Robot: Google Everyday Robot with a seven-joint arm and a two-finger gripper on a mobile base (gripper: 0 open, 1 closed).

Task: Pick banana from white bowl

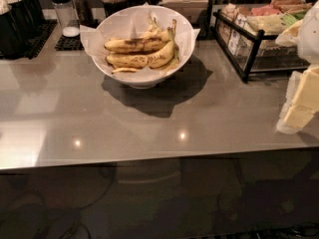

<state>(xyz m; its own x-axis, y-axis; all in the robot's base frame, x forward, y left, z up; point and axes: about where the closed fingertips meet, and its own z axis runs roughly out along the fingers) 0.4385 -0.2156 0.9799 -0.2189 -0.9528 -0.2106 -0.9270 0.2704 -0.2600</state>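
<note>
The end effector (302, 99) shows at the right edge of the view, about halfway up. It is made of blocky, flat-faced pieces in pale buttery yellow, with lighter cream on the faces that catch the light. A whitish, faintly see-through rim runs along its lower left side. Above it, the arm (312, 34) is a smooth, rounded white shell, cut off by the frame.

glossy counter (149, 128); crinkled paper (130, 20) lines white bowl (144, 81); matt claw (300, 103) far right.
</note>
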